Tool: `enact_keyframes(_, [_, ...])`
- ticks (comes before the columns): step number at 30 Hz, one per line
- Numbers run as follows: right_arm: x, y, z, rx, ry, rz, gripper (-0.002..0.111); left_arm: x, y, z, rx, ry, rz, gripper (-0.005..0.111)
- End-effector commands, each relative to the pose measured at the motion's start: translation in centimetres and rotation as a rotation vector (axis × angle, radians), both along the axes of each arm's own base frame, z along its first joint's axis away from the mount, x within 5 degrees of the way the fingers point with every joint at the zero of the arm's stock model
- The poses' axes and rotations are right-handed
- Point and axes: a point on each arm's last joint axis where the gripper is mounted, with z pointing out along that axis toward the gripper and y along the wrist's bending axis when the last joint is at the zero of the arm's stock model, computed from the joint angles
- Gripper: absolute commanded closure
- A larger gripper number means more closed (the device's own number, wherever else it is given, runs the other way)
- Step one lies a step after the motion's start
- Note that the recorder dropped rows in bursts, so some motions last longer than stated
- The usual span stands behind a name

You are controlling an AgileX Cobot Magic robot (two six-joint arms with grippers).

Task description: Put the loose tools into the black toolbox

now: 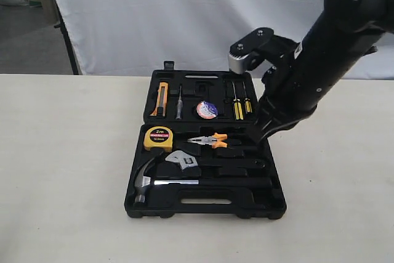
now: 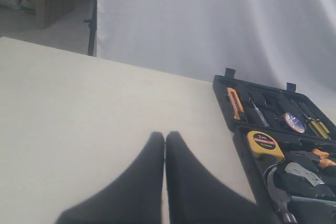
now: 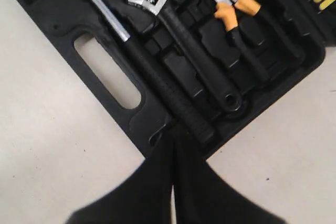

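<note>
Steel claw hammer with a black rubber handle (image 1: 178, 182) lies seated in the recess nearest the slot-handle edge of the large black moulded plastic toolbox (image 1: 154, 209). Its long axis runs parallel to that edge, head toward the box's left end and the butt of the grip toward the right end. High above the box's right side hangs the right gripper (image 3: 174, 129), its two black fingers pressed together on nothing; the tips are well clear of the grip. One recess further in, the silver adjustable wrench with a black handle (image 1: 183, 160) lies on roughly the same line. In the far half of the box the black tape roll with a blue-white label (image 1: 207, 110) sits in its round pocket. Every loose tool looks stowed, so the job seems all but done. Any last press or lift falls to the right arm, since the left gripper (image 2: 165, 136), likewise closed and empty, hovers over bare cream table (image 2: 79, 103) well apart from the box's left side.
</note>
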Motion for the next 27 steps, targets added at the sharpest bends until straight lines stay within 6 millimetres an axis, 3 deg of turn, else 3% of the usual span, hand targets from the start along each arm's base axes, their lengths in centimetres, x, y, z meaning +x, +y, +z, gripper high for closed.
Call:
enact_keyframes(1, [-1.0, -0.6, 3.2, 0.078, -0.122, -0.018, 0.109, -0.1, 0.1, 0.2, 0.002, -0.013, 0.026, 0.106])
enact_keyframes(5, [-2.4, -1.6, 6.7, 0.182, -0.259, -0.063, 0.109, -0.1, 0.1, 0.2, 0.002, -0.013, 0.026, 0.106])
enact_keyframes(9, [-4.5, -3.2, 7.8, 0.342, -0.43, -0.151, 0.109, -0.1, 0.1, 0.2, 0.002, -0.013, 0.026, 0.106])
enact_keyframes(22, [-11.2, -7.9, 4.9, 0.563, -0.655, -0.254, 0.109, -0.1, 0.1, 0.2, 0.002, -0.013, 0.026, 0.106])
enact_keyframes(27, [-15.2, -10.6, 0.9, 0.636, -0.684, -0.309, 0.109, -0.1, 0.1, 0.2, 0.002, -0.013, 0.026, 0.106])
